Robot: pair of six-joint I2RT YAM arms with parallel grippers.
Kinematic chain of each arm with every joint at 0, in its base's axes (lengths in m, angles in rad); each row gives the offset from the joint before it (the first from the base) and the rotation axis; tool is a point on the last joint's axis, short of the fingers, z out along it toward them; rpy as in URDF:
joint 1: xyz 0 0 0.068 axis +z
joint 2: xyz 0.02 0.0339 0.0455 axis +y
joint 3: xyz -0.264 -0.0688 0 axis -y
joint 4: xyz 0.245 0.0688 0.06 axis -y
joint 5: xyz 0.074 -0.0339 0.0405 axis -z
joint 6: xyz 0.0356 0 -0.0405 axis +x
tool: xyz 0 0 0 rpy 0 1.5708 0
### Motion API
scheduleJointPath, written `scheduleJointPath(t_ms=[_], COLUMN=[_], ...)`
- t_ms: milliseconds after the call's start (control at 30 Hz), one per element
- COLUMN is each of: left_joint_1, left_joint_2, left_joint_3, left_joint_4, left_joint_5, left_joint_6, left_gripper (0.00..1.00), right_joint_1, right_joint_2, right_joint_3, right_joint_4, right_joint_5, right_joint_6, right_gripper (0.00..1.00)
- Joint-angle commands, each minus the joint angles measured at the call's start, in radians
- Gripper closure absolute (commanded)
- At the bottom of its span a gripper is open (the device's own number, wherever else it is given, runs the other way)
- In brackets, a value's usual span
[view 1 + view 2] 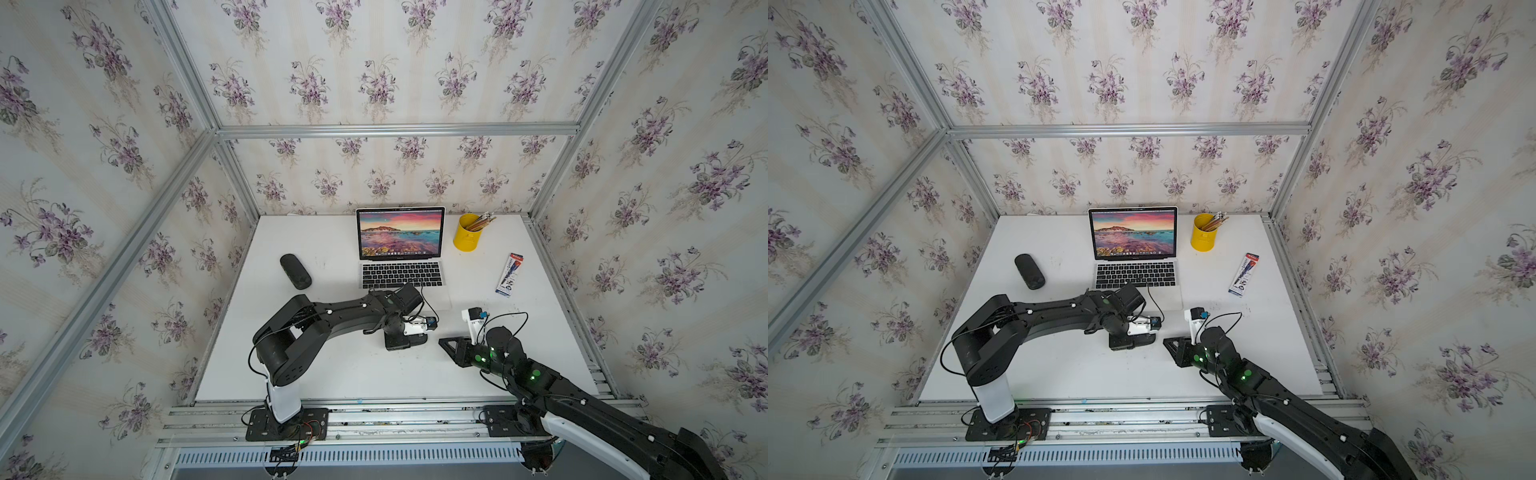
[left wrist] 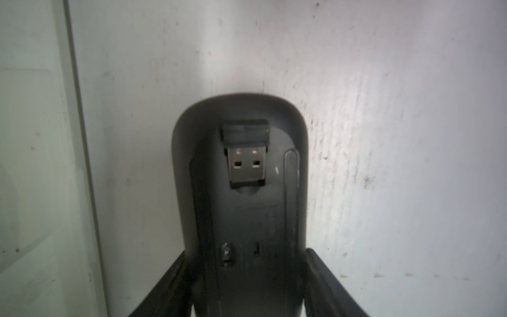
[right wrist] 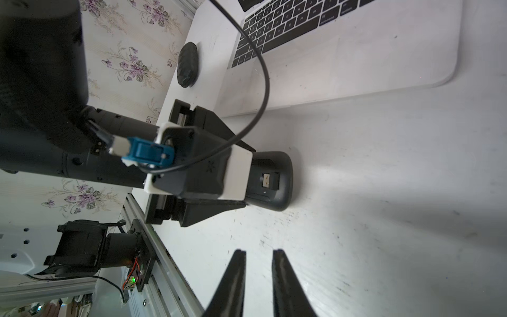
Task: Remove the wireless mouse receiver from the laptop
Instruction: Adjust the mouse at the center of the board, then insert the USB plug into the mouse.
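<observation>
Left jaws around mouse (image 2: 241, 219), receiver (image 2: 245, 153) beyond

Bright, even light, soft shadows; left wrist view dimmer.

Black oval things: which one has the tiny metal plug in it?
The mouse in the left gripper: the wireless mouse receiver sits in its underside. The long black case near the laptop shows none.

Left arm (image 1: 340, 311) blocks laptop (image 1: 401, 274) front
</observation>
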Motion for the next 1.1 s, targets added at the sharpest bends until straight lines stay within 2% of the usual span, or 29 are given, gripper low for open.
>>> scheduleJointPath(t_ms=[0, 333, 1067], left_joint_1=[0.0, -0.002, -0.011], left_joint_2=[0.009, 0.027, 0.029], left_joint_3=[-0.006, 0.002, 0.004], left_joint_4=[0.032, 0.05, 0.054], left_joint_5=[0.006, 0.04, 0.071], left_joint_6=[-0.02, -0.022, -0.021], left_gripper=[0.49, 0.49, 0.48], right_joint_1=[-0.015, -0.033, -0.086], right_joint_2=[0.044, 0.237, 0.427], right_joint_3=[0.01, 0.079, 0.124], right_joint_4=[0.099, 0.142, 0.231], right_joint_5=[-0.064, -0.057, -0.063], right_joint_6=[-0.02, -0.102, -0.173], right_gripper=[0.78, 0.79, 0.82])
